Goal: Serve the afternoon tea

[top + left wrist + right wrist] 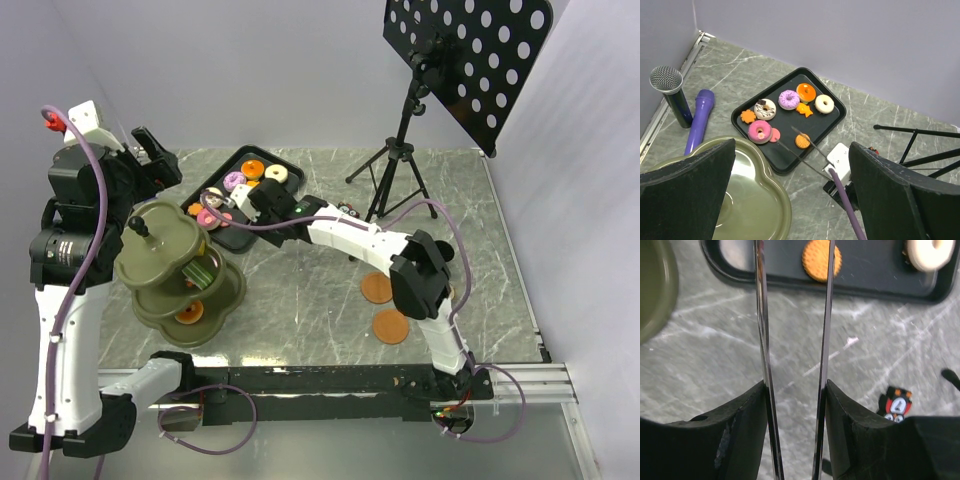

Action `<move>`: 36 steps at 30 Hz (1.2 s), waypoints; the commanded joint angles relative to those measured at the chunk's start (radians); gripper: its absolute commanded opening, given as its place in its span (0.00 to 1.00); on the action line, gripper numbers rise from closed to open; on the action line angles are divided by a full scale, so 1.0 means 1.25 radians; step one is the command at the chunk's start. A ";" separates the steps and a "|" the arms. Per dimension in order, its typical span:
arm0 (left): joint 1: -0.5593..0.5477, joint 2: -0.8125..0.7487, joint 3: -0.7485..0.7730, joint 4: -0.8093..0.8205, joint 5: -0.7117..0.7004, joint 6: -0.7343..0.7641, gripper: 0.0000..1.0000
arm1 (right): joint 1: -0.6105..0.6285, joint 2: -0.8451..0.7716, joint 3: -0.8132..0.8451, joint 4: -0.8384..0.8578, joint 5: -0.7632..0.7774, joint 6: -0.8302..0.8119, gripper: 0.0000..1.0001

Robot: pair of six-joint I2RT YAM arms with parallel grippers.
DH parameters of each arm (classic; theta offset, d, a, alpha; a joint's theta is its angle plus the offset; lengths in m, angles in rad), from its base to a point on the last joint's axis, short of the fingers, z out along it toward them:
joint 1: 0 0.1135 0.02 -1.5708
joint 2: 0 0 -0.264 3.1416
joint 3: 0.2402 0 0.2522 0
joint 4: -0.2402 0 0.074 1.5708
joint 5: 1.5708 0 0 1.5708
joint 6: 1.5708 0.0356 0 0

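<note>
At the far middle of the marbled grey surface (300,300), a black round-cornered tray (831,119) carries glossy ring donuts (760,131) and a round orange biscuit (822,260). There is open stone on its near and right sides. Right pincer (795,387) clamped on thin metal tongs (763,340), blades apart, tips over the tray's middle, past the biscuit. Left pincer (792,150) spread wide and empty above the scalloped olive stand (165,245); two flat round saucers (377,288) lie near right, well apart from the tray.

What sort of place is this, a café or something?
Likely a staged robot test booth, not a café: toy donuts on a black tray, plain walls around a marble-look table, and the right claw holding tongs.
</note>
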 commanded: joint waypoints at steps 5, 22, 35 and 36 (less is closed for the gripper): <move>0.009 0.001 0.025 0.010 0.019 0.016 1.00 | -0.008 0.089 0.154 -0.076 -0.064 -0.015 0.52; 0.016 0.000 -0.006 0.015 0.024 0.037 1.00 | -0.013 0.153 0.200 -0.023 -0.076 -0.048 0.55; 0.035 0.003 -0.013 0.021 0.040 0.038 1.00 | -0.018 0.200 0.226 0.042 -0.079 -0.056 0.53; 0.036 0.003 -0.014 0.022 0.043 0.038 1.00 | -0.020 0.202 0.227 0.046 -0.080 -0.055 0.52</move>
